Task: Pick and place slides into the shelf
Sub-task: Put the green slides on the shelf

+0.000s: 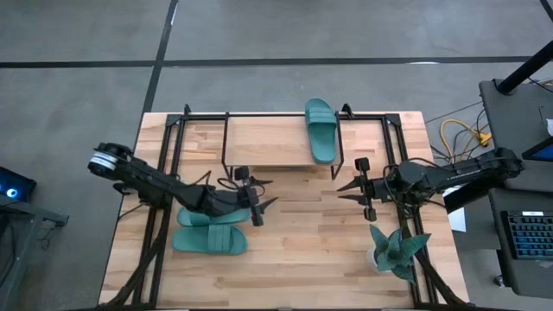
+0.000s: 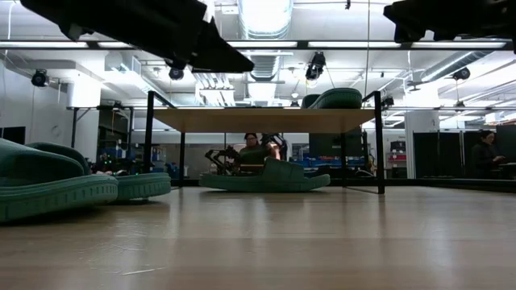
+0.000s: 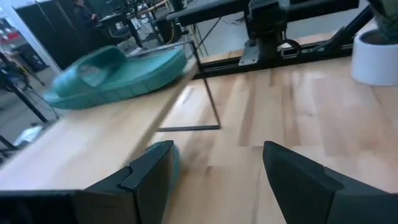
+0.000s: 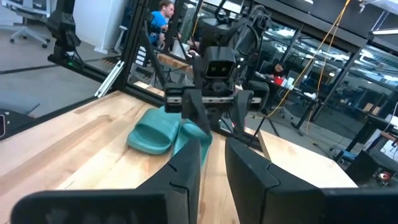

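Note:
The shelf (image 1: 268,142) stands at the table's far middle. One teal slide (image 1: 321,130) lies on its top board, toward the right end, and also shows in the left wrist view (image 3: 118,74). A second slide (image 2: 266,177) lies on the table under the board. Two more slides (image 1: 212,216) (image 1: 210,241) lie side by side on the table at the left. My left gripper (image 1: 263,194) is open and empty, in the air just right of these two. My right gripper (image 1: 341,187) hovers empty right of the shelf, its fingers a narrow gap apart.
A teal spiky plant in a white pot (image 1: 393,250) stands at the near right. Black frame rails (image 1: 160,173) run along the table's left and right sides. People sit in the room beyond the table. Bare wood lies between the two grippers.

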Robot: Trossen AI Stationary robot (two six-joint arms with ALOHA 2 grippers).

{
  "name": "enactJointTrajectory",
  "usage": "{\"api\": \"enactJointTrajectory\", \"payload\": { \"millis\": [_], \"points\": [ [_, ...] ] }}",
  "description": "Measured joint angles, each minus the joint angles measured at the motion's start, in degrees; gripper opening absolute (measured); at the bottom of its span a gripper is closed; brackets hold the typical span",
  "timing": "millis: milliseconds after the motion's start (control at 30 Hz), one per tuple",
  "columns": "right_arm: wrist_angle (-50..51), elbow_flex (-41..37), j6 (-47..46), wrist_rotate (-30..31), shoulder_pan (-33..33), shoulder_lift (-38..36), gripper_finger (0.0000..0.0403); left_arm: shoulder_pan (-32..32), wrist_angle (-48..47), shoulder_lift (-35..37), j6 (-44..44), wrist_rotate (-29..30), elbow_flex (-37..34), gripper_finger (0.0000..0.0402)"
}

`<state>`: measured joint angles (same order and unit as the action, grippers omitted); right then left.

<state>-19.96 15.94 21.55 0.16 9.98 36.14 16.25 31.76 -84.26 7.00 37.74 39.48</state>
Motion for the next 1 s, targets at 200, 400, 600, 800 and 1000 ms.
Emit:
{"api": "enactJointTrajectory", "payload": {
  "millis": [200, 400, 600, 800, 1000],
  "points": [
    [0.17, 0.0, 0.1, 0.01, 0.0, 0.0, 0.0063, 2.04, 1.29, -5.37, -3.67, 8.0, 2.07, 0.0231],
    [0.5, -0.02, 0.09, -0.01, 0.0, 0.0, 0.0067, 3.63, 1.37, -12.59, -8.38, 18.5, 5.3, 0.0231],
    [0.52, -0.05, -0.07, -0.01, 0.0, 0.02, 0.0072, 3.62, 1.24, -20.92, -18.71, 25.18, 8.38, 0.0231],
    [2.04, -0.13, -0.77, -0.01, 0.0, -0.02, 0.007, 3.82, 2.67, -27.69, -22.31, 33.83, 11.24, 0.0231],
    [2.27, -0.13, -0.93, -0.04, 0.0, 0.0, 0.0063, 3.34, 8.4, -33.17, -22.73, 36.6, 12.76, 0.0231]
  ]
}}
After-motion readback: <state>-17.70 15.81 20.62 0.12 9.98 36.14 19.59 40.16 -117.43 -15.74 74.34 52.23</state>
